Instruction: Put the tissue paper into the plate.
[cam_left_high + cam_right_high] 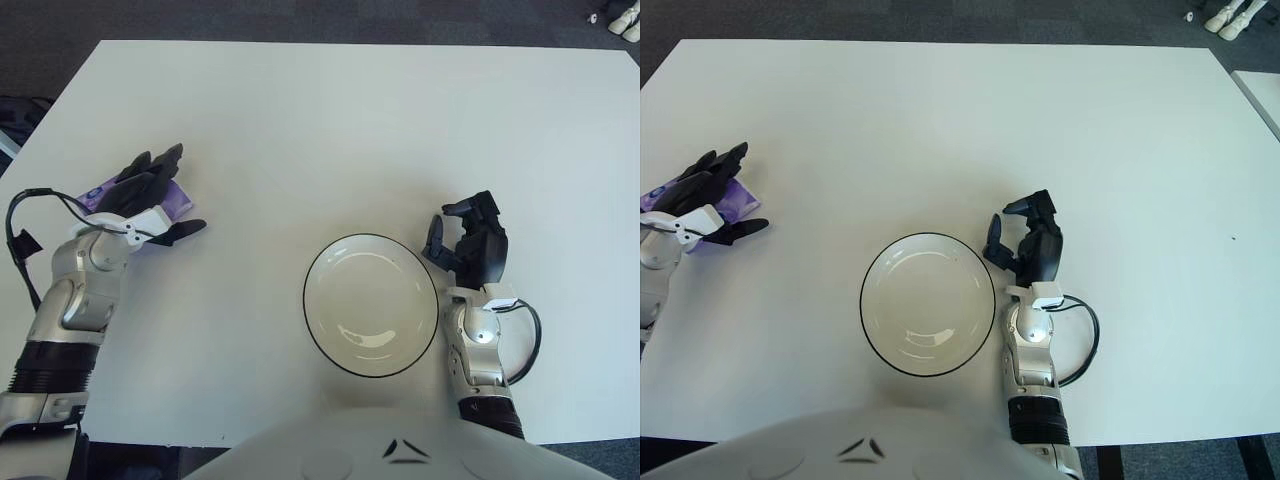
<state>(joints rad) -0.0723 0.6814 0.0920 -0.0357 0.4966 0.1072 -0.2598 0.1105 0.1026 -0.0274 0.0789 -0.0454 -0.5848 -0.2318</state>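
Note:
The tissue paper is a purple packet lying on the white table at the left. My left hand is over it and covers most of it, fingers spread past its far edge, thumb stretched out on the near right side, not closed on it. The white plate with a dark rim stands empty at the near middle of the table. My right hand shows just right of the plate, fingers relaxed and holding nothing.
The table's edges show at the left, far side and right, with dark floor beyond. A cable loops at my right wrist. White shoes show on the floor at the far right.

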